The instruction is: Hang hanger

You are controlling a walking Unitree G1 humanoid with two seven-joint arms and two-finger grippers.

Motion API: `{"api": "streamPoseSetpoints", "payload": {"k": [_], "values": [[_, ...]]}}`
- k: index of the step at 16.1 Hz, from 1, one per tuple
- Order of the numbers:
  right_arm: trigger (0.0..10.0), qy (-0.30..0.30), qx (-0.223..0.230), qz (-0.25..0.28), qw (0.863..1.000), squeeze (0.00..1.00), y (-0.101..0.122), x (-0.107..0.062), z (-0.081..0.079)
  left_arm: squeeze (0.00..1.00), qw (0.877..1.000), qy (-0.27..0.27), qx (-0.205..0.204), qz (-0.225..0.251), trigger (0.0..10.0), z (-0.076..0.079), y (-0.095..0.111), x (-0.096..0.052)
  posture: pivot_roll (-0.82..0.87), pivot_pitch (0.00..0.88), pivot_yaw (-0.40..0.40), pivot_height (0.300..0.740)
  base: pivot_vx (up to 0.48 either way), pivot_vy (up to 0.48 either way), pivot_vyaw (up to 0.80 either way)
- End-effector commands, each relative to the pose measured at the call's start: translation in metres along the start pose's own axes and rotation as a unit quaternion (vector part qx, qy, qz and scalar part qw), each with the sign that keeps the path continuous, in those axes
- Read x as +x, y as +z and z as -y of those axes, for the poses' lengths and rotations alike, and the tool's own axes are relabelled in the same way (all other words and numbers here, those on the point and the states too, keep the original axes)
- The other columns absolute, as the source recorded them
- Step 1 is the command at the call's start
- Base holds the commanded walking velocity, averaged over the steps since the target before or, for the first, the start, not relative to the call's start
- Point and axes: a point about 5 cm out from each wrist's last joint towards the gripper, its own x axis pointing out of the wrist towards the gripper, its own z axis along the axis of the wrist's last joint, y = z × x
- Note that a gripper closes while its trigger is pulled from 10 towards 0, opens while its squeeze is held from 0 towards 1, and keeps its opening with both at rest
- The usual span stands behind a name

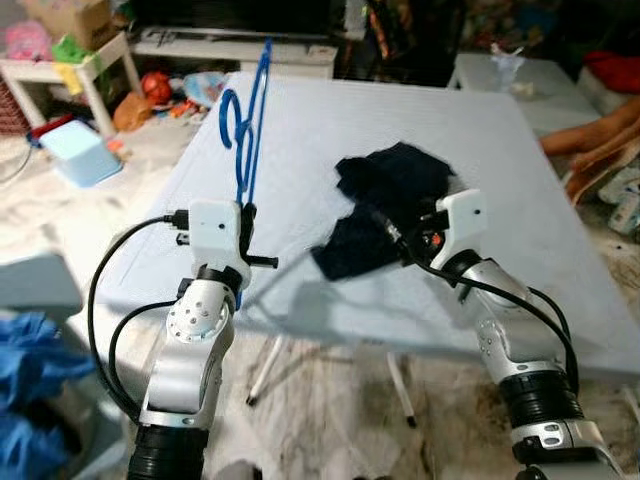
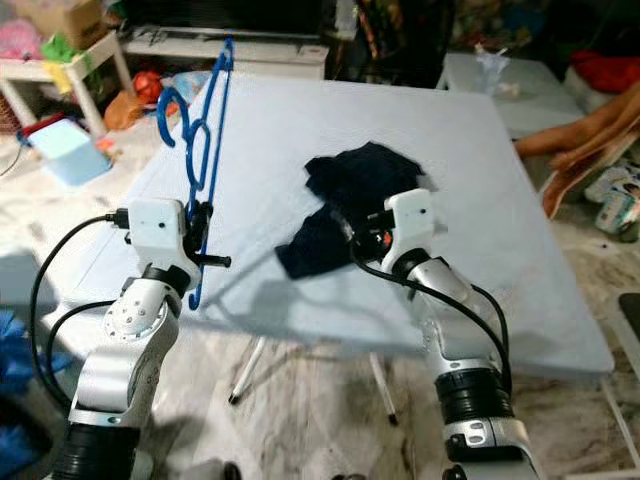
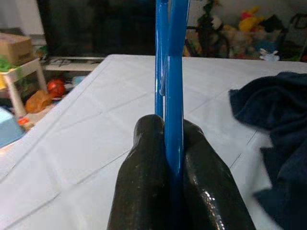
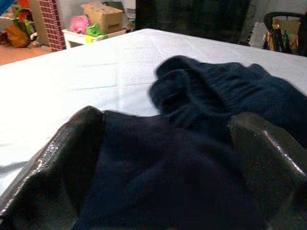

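The left tool (image 3: 173, 158) is clamped on a thin, stiff, blue plastic hanger (image 1: 246, 120) held upright over the surface (image 1: 300, 130), while the right tool (image 4: 168, 167) spreads wide over soft dark clothing (image 1: 385, 205), best pinched at a fold.
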Motion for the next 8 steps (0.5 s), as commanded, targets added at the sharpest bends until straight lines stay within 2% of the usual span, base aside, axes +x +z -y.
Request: {"api": "streamPoseSetpoints", "payload": {"k": [1,8], "values": [[10.0,-0.001,-0.003,-0.001,1.000,0.00,-0.0003,-0.0006,0.0001,0.00,1.000,0.007,0.003,0.009,10.0,-0.0023,0.0049,-0.0022,-0.04,0.000,-0.040,0.740,-0.307,0.000,0.00],[10.0,-0.002,-0.014,-0.003,1.000,0.00,0.0021,-0.0005,0.0018,0.00,1.000,0.001,0.004,0.002,10.0,0.0005,-0.0006,-0.0023,-0.04,0.000,-0.044,0.740,-0.316,0.000,0.00]]}}
